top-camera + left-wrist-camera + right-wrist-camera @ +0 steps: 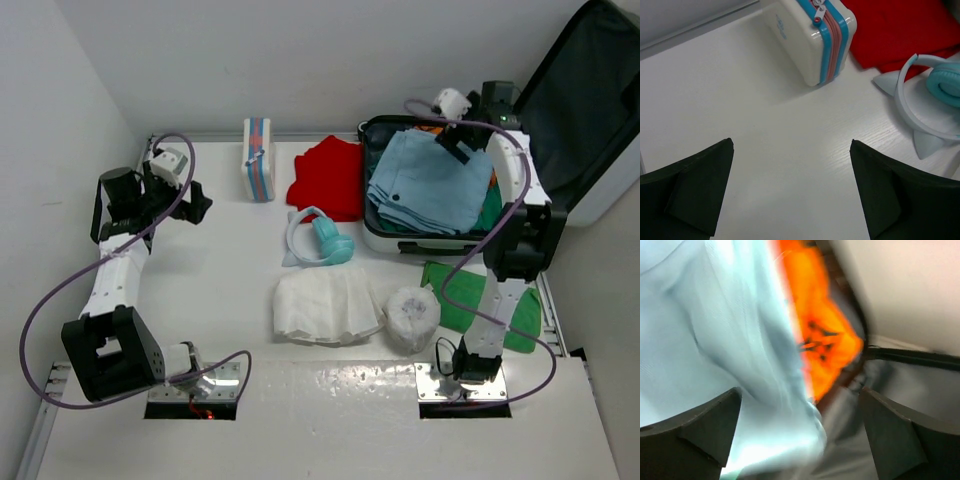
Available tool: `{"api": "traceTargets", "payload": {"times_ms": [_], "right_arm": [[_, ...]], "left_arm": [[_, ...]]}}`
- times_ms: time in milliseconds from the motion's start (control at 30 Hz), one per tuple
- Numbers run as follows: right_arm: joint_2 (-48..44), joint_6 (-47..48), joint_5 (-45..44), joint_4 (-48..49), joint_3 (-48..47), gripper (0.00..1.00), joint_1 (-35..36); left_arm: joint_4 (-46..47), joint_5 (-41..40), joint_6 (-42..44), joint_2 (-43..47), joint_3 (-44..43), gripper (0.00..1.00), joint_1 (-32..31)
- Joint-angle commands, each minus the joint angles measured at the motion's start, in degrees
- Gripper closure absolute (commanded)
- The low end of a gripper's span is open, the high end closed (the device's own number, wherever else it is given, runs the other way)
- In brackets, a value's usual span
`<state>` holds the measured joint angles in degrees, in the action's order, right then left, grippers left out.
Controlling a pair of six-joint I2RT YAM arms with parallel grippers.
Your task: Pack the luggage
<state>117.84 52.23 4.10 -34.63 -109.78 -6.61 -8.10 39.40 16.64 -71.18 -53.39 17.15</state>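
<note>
Though blue cloth (428,185) already lies in the luggage (590,100), left gripper (791,145) and right gripper (800,390) hang released, with red cloth (330,180) and headphones (325,240) unpacked beside it.

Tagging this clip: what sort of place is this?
Probably a robot lab bench, not a home: white table with plain walls, arm bases bolted on, staged suitcase.

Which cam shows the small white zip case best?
Left wrist: the zip case sits close, zipper and blue-pink stripes sharp. Top external shows it small and distant, from above. Right wrist misses it entirely.
</note>
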Motion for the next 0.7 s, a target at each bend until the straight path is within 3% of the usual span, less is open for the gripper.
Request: {"api": "traceTargets", "payload": {"times_ms": [0, 167, 267, 433, 567, 667], "right_arm": [[-5.07, -18.86, -0.49, 5.19, -5.80, 0.01, -0.16], [-8.76, -26.56, 3.79, 6.07, -0.46, 0.01, 2.39], [-13.33, -25.08, 11.44, 3.88, 4.56, 0.12, 5.46], [-10.19, -25.24, 16.03, -7.64, 7.81, 0.15, 11.96], [-11.67, -25.77, 15.25, 1.27, 20.52, 0.16, 14.69], [-11.23, -23.75, 13.31, 4.04, 24.16, 0.15, 16.89]], "left_arm": [[4.49, -2.92, -5.83, 0.34, -3.03, 0.01, -2.37], [4.49, -6.43, -5.83, -0.19, -4.18, 0.01, -3.96], [3.00, -6.44, -5.22, -0.19, -4.71, 0.01, -4.49], [1.86, -6.97, -4.69, -0.19, -4.71, 0.01, -5.02], [1.33, -6.97, -4.16, 0.34, -3.66, 0.01, -5.02], [0.80, -6.97, -3.64, 0.86, -3.66, 0.01, -5.02]]}}
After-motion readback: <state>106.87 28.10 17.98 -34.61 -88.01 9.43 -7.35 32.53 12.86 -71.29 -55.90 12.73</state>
